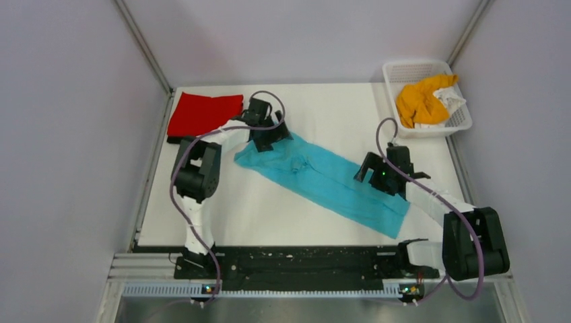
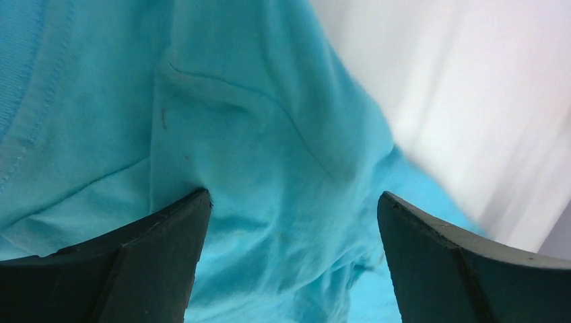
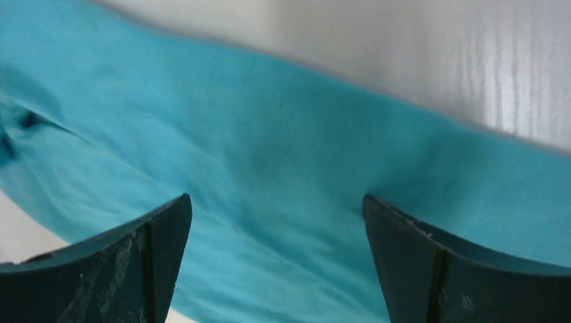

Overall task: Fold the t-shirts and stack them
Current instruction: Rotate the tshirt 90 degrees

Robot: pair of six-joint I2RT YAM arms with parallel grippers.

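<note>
Left gripper and right gripper are held with jaws spread wide, nothing gripped — each is poised over the turquoise t-shirt, laid diagonally across mid-table; a red t-shirt is folded far left.

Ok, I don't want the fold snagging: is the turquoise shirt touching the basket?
Apart. The top view shows bare table between the turquoise shirt and the basket.

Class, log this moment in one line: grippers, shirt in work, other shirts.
left gripper open over turquoise t-shirt; right gripper open over it; red t-shirt flat, far left; orange t-shirt in basket
</note>
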